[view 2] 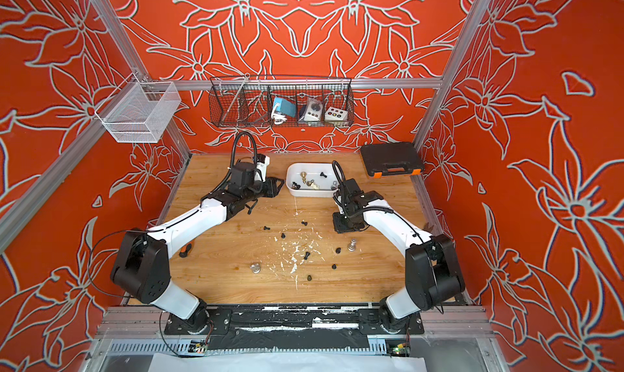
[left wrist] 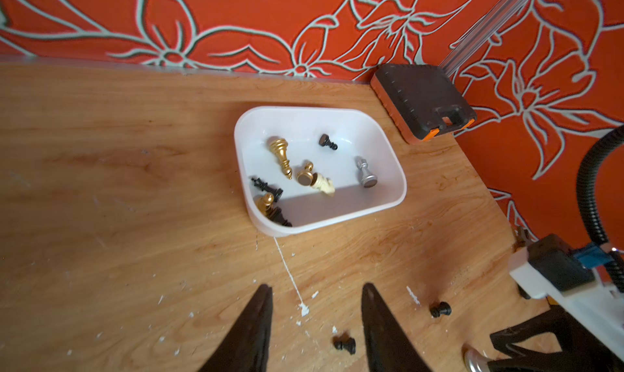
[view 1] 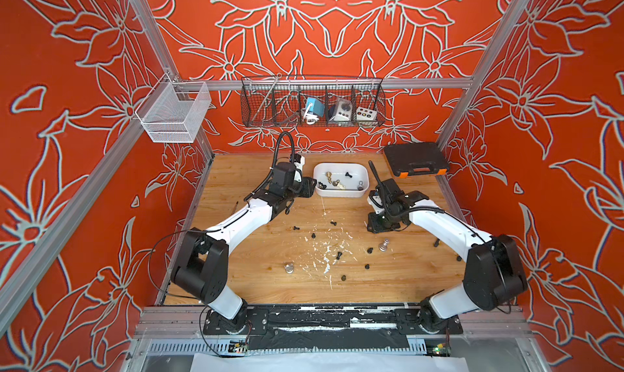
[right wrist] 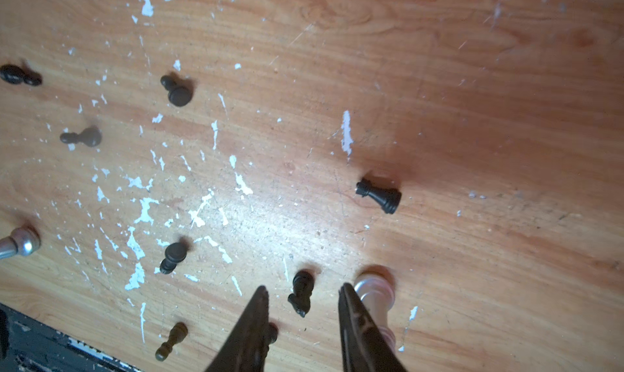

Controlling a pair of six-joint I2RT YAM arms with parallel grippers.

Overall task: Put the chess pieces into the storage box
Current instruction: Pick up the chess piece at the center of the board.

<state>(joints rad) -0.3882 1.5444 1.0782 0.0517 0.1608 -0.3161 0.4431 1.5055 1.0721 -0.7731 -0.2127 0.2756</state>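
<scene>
The storage box [view 1: 341, 194] sits toward the back of the tabletop [view 1: 256, 279], between the two arms, with a black case [view 1: 415, 157] beyond its right end. Several chess pieces [view 1: 329, 177] lie tumbled inside the box. A tall gold piece [left wrist: 282, 155] is on its side, its broad base near the box wall and its slim tip pointing in toward the others. A cream piece [left wrist: 324, 184] touches a gold pawn [left wrist: 305, 176], and a few black ones are bunched in a corner.

The rest are scattered over the middle and front of the tabletop. The small black pieces [view 1: 338, 254] are mostly on their sides, with axes running every which way. An upright silver piece [view 1: 384, 245] stands among them.

The left hand [left wrist: 317, 319] is near the box's left end, its fingers pointing at the box. The jaws are moderately apart and empty.

The right hand [right wrist: 304, 306] points down at the tabletop in front of the box's right end, jaws part-way apart and gripping nothing. A black piece [right wrist: 301, 294] lies on its side between the fingertips, its long axis running along the fingers rather than across them. The upright silver piece is just beside one finger.
</scene>
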